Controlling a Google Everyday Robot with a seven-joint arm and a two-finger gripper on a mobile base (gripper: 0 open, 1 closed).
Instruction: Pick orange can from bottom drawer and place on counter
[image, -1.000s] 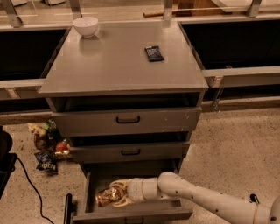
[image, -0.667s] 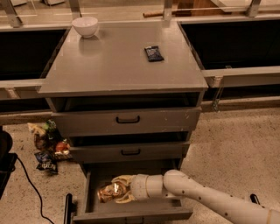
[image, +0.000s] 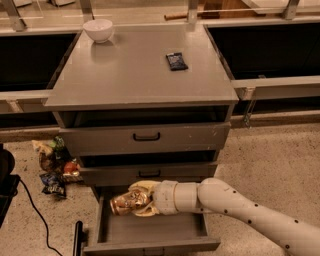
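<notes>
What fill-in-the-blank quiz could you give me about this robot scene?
1. The pincer grips the orange can just above the open ____ drawer.
2. On the counter sit a dark blue packet and a ____ bowl.
3. The cabinet has ____ drawers in all.
Missing words: bottom; white; three.

arm: white, rounded, small black dots | end effector: cream, above bottom drawer

Dim; can glints in end effector above drawer.
</notes>
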